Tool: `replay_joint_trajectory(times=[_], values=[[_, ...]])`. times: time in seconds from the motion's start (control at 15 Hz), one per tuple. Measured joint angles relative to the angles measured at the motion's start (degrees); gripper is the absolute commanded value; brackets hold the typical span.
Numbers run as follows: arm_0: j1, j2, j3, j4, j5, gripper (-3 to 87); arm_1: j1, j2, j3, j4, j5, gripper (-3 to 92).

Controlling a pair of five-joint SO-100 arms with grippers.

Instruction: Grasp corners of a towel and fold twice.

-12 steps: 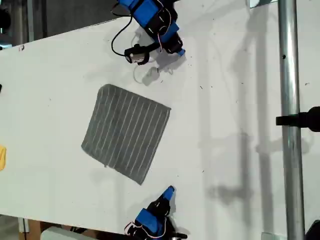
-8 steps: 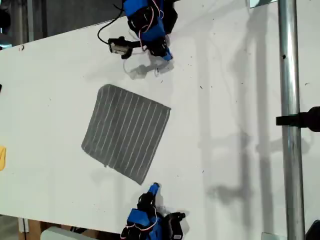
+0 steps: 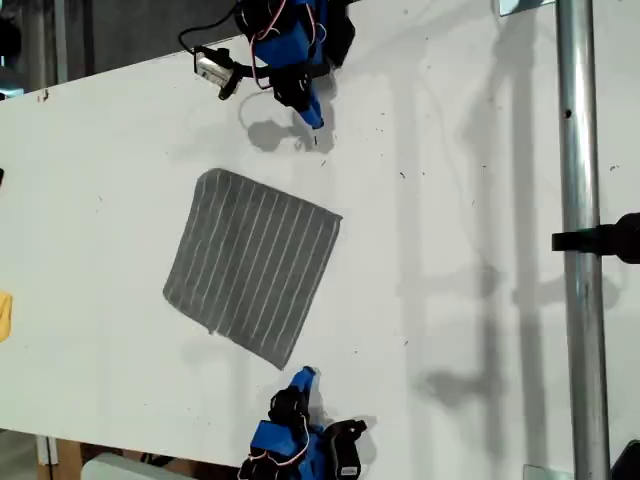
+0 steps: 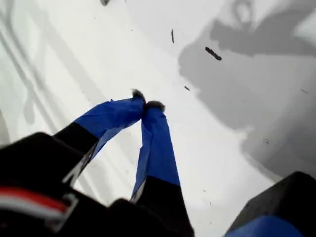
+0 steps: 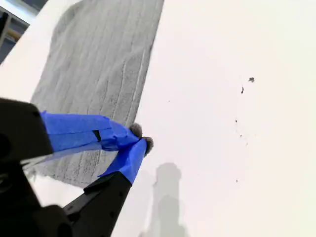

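- Counter (image 3: 450, 200): white, mostly bare, with a few dark specks.
- Towel (image 3: 250, 265): grey striped, lying flat and unfolded on the counter, towards the exterior view's left of centre and set at an angle. No fold made yet.
- My first gripper (image 3: 310, 120): at the top of the exterior view, over bare counter and well apart from the towel. The fingers (image 4: 157, 148) are pinched together with nothing between them.
- My second gripper (image 3: 306, 375): at the bottom of the exterior view, near the towel's lowest corner (image 3: 282, 364) but not on it. Its fingers (image 5: 126, 160) are also pressed together and empty.
- Step in hand, as I judge it: approach to the corners.
- To do it well: spread both pairs of fingers before descending, and take the two corners of one edge, probably the lowest corner and the corner at the exterior view's right (image 3: 338, 216).
- Come in low and pinch only the cloth tip so the cloth doesn't bunch, then lift both together to keep the fold square.
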Motion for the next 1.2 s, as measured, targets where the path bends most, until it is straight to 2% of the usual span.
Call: replay_joint_trajectory(times=[0.2, 0.33, 0.53, 0.73, 0.87, 0.93, 1.0, 1.07, 1.13, 1.2], values=[[1.32, -9.93, -11.43, 0.53, -1.93, -3.0, 0.09, -21.01, -15.12, -0.79, -3.34, -0.3], [2.29, -27.33, -28.56, 5.8, 0.0, -3.0, 1.76, -43.33, -35.6, 3.16, -7.73, -0.3], [-1.05, -45.53, -55.46, 18.63, 12.92, -3.0, 3.6, -69.52, -65.39, 10.55, -12.22, -0.3], [-5.89, -55.2, -68.55, 20.39, 25.49, -2.9, 5.45, -84.99, -86.13, 12.66, -14.24, -0.3], [-9.4, -60.82, -70.49, 20.39, 30.85, -2.9, 6.68, -89.21, -89.74, 7.56, -14.33, -0.3], [-11.07, -61.08, -70.49, 20.39, 33.57, -1.7, 7.03, -90.44, -90.09, 4.39, -14.85, 4.7], [-12.39, -61.17, -70.22, 20.39, 35.77, 6.3, 7.12, -91.93, -90.35, 1.49, -16.0, 18.5], [-13.36, -60.29, -69.7, 20.39, 36.83, 11.6, 7.21, -93.6, -91.67, -0.35, -18.37, 27.2], [-13.54, -60.73, -68.73, 20.39, 37.44, 14.2, 7.29, -94.66, -92.64, -1.41, -20.57, 34.6], [-13.45, -60.82, -67.76, 20.3, 37.71, 16.3, 7.29, -95.01, -92.72, -2.29, -24.61, 46.0]])
